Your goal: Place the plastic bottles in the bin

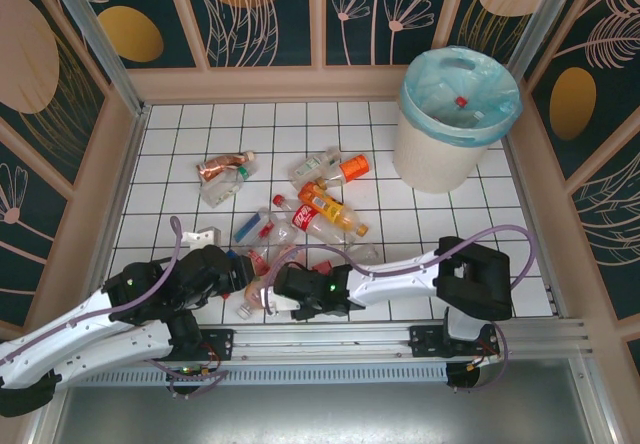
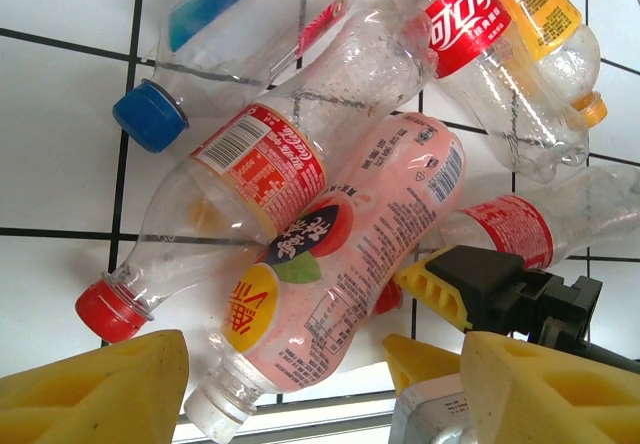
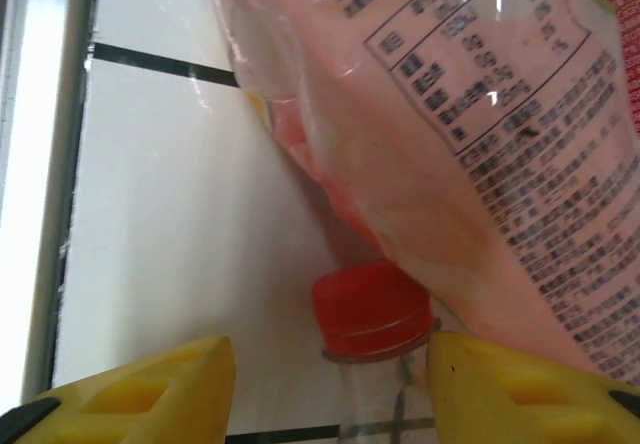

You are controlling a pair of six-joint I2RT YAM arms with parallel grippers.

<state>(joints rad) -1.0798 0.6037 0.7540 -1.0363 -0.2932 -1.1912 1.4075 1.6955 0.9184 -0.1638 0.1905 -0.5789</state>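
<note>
One bin (image 1: 430,159) stands at the far right of the tiled counter (image 1: 480,244). It is cream-white and round, with a pale blue-green bag (image 1: 415,84) folded over its rim. Inside it lie clear crumpled shapes and one red cap (image 1: 461,101); how many bottles are in there cannot be told.

The plastic bottles (image 1: 330,209) still on the counter lie left of the bin, from the middle to the near edge. There are roughly ten, but the heap overlaps too much for an exact count. Two lie apart at the far left (image 1: 220,176), four or so are in the middle, and the rest are piled at the near edge under the arms. The left wrist view shows at least five there: one with a blue cap, two with red labels, one with an orange label and one pink.

There are two grippers, both low over the near pile. The left gripper (image 2: 325,359) is open, its yellow fingers spread either side of the pink-labelled bottle (image 2: 350,254) and gripping nothing. The right gripper (image 3: 330,374) is partly open astride a red-capped bottle (image 3: 370,309). It has not closed on the bottle, and the pink one lies just beyond.
</note>
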